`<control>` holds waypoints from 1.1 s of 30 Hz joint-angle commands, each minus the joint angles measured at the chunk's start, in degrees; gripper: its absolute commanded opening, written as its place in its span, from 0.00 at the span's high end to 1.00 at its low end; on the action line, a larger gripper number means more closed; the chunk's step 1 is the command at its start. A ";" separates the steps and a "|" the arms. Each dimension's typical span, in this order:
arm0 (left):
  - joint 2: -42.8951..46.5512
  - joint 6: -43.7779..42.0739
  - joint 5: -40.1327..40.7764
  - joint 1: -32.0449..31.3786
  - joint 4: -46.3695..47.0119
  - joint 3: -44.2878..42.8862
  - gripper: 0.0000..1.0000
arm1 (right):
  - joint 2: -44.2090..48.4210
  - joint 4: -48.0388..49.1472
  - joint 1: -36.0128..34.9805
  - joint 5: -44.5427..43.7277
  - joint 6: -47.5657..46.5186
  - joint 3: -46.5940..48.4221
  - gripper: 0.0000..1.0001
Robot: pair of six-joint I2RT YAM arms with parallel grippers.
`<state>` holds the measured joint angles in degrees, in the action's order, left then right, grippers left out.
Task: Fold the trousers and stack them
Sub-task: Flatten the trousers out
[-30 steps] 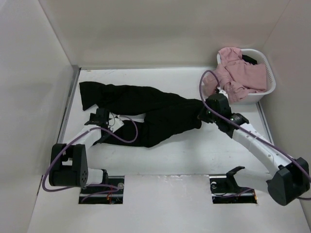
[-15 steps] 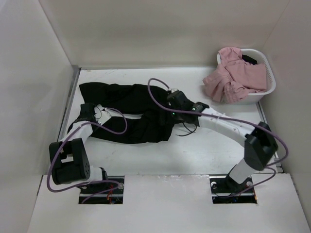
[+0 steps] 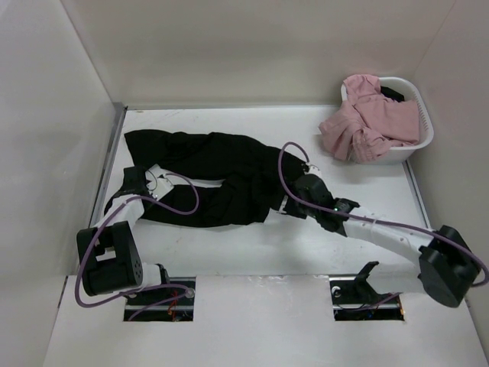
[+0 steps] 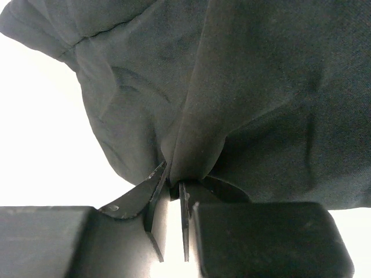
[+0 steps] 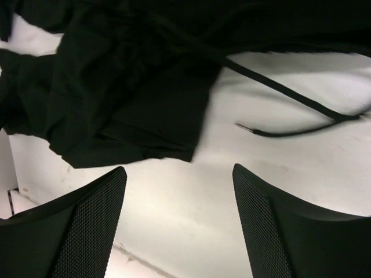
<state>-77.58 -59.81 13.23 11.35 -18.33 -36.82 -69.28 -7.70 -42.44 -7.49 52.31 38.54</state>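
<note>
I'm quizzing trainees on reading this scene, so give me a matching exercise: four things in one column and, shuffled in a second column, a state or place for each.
Things:
1. left gripper
2. right gripper
3. basket
4. drawstring

States or places:
A. holds pink clothes, at the far right of the table
B. open, over bare table beside the black fabric
C. lies loose on the white table
D. shut on the trousers

Pairs: 1-D, 2-B, 3-A, 4-C.
</note>
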 commanded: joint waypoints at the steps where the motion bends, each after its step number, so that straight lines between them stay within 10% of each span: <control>1: 0.41 -0.92 -1.28 0.56 1.28 -0.80 0.90 | -4.01 12.27 -1.11 -0.16 -1.07 5.04 0.20; 12: 0.06 -1.71 -1.81 4.42 2.50 -1.76 0.91 | -23.43 10.61 -1.11 5.10 -6.18 19.45 0.18; 20: -0.38 -3.38 -2.42 7.85 2.59 -3.96 0.93 | -26.44 10.60 4.15 9.32 -1.69 20.26 0.93; 24: -1.78 -4.17 -3.12 8.82 2.68 -6.50 0.94 | -24.42 8.94 9.59 11.53 -3.17 23.05 1.00; 33: -11.27 -2.33 -2.95 7.76 -0.21 -41.80 0.97 | -37.69 -17.24 22.34 17.15 -17.24 83.41 1.00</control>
<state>-90.63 -62.63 11.27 19.27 -20.10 -67.81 -109.67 -18.41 -21.91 7.16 40.32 108.44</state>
